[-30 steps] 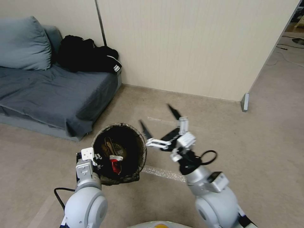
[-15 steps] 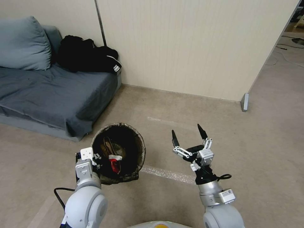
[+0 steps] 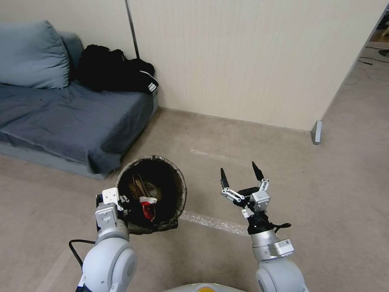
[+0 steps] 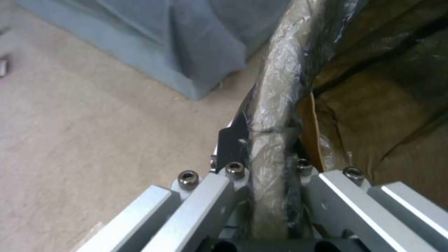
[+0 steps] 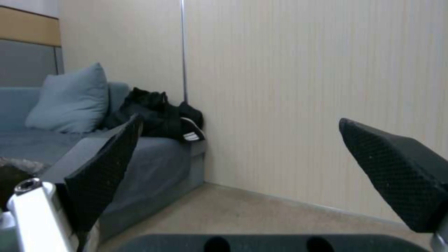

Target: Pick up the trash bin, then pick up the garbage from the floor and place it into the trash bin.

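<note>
Jaws of the left gripper (image 4: 261, 154) pinch the bagged rim of the trash bin (image 3: 150, 194), held off the floor with garbage (image 3: 148, 209) inside; right gripper (image 3: 240, 177), jaws spread, hangs beside it. Keeping the bin level should prevent spills.

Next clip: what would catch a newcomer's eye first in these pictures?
The trash bin, dark bag folded over its rim, hangs off the floor, its near rim pinched by the left claw; a red wrapper and brownish scraps lie inside. To its right the right claw hovers open and empty above the floor. Behind, black clothes lie heaped on a grey sofa by the wall.
</note>
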Tool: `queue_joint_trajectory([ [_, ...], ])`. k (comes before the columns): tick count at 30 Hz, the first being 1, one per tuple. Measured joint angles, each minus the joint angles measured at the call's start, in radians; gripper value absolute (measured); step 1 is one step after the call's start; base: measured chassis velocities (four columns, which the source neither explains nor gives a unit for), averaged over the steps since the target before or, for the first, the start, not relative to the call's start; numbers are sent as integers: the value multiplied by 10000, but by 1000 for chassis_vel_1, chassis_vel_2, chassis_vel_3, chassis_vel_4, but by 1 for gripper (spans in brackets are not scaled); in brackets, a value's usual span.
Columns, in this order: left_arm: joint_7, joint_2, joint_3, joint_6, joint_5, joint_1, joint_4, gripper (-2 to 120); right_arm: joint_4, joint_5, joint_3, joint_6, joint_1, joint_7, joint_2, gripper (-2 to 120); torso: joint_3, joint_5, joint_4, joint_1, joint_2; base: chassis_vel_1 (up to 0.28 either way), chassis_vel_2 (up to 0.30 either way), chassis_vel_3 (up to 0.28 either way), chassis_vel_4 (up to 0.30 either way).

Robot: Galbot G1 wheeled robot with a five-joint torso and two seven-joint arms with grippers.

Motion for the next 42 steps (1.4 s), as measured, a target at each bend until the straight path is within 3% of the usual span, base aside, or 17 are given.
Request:
queue_joint_trajectory([
  [42, 55, -6, 28, 58, 116, 292, -221, 0, -109, -13, -221, -331, 517, 219, 65, 100, 0, 0, 2, 0, 0, 110, 110, 112, 109],
])
